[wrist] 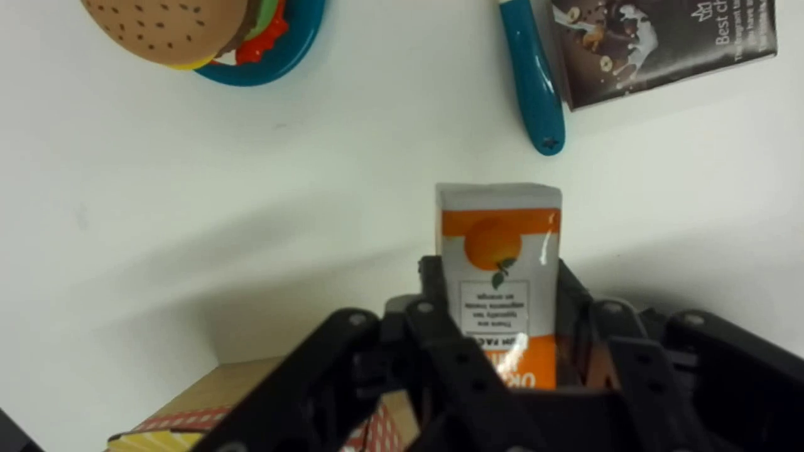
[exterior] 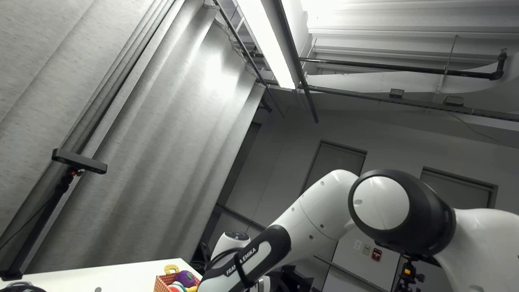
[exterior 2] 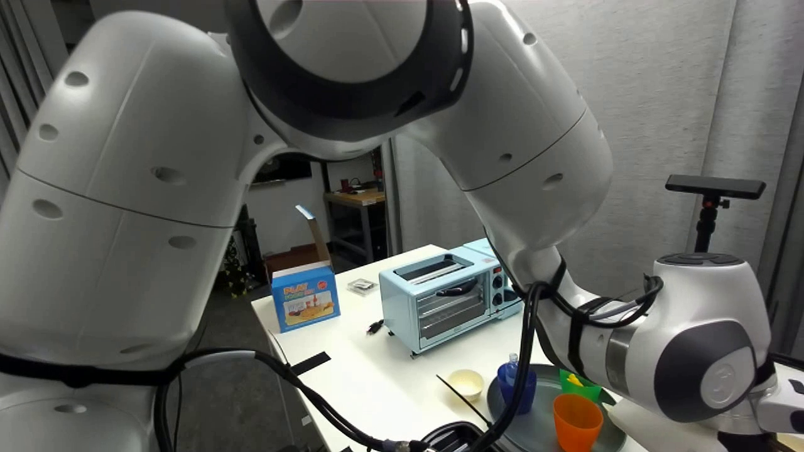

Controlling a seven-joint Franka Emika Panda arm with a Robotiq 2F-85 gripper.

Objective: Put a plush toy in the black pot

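In the wrist view my gripper (wrist: pixel 499 273) is shut on a small orange-and-white juice carton (wrist: pixel 493 301), with a finger along each side. The carton's white end sticks out past the fingertips, over the white tabletop, and its lower end is partly covered by the gripper. Both exterior views cut off the gripper. A plush toy is hidden or out of view. At the bottom edge of an exterior view a black rimmed object (exterior 2: pixel 458 434) shows only in part; I cannot tell if it is the black pot.
A toy burger (wrist: pixel 182 28) on a blue plate, a blue-handled utensil (wrist: pixel 534 94) and a dark box (wrist: pixel 666 50) lie beyond the carton. A red-checked basket (exterior: pixel 163 282) holds colourful items. A light-blue toaster oven (exterior 2: pixel 440 301) and an orange cup (exterior 2: pixel 576 420) stand on the table.
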